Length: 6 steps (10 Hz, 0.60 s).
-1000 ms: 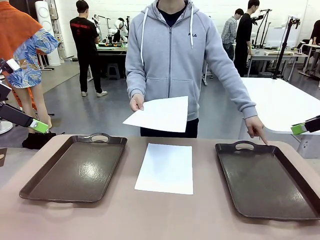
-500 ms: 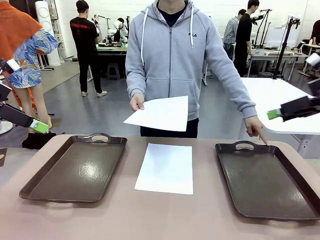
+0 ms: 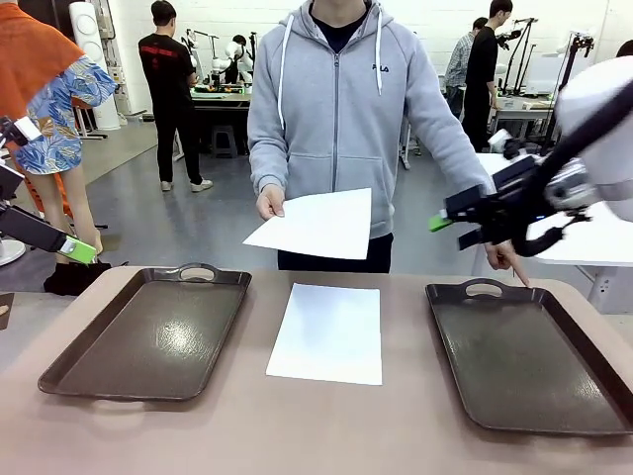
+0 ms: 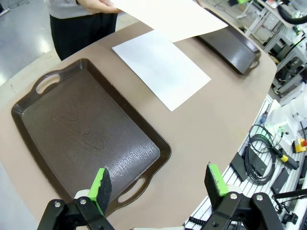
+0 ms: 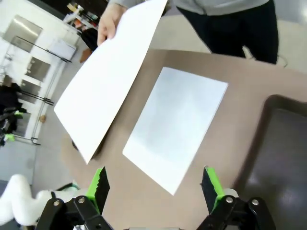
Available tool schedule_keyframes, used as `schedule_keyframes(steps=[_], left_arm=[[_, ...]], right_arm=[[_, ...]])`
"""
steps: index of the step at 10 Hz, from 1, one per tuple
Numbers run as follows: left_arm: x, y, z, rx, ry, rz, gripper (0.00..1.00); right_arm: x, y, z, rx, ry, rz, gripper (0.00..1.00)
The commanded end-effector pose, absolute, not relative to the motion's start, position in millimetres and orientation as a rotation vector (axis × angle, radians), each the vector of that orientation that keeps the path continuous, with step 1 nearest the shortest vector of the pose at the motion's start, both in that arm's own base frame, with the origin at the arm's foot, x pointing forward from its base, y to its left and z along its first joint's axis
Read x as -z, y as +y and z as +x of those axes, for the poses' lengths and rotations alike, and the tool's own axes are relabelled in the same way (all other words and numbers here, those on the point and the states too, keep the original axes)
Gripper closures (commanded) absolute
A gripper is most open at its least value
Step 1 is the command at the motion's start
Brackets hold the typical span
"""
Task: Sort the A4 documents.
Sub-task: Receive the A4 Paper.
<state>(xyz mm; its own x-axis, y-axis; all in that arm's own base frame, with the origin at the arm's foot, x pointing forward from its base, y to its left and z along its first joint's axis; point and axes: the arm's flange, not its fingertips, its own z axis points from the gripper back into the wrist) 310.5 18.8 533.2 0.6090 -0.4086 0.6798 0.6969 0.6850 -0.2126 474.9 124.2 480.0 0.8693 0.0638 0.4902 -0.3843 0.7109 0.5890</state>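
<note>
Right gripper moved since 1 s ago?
Yes. In the front view the right gripper has swung leftward and slightly up from the picture's right edge. It has gone from right of the right tray handle to left of it, jaws open.

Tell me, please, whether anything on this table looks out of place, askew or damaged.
Nothing stands out. One plain white A4 paper sheet lies flat and uncreased on the beige table between the two dark brown handled trays, touching neither. A second white sheet is simply held in the air by the person's hand.
</note>
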Motion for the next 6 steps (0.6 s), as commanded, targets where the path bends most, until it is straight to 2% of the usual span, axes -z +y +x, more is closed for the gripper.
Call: schedule_keyframes(steps=[1,6], left_arm=[[-532,21,312,0.679,-0.646,-0.508,0.00],[-532,21,312,0.679,-0.646,-0.508,0.00]], right_arm=[[-470,141,512,-0.190,-0.412,0.808,0.00],[-438,193,556,-0.014,-0.293,1.094,0.00]])
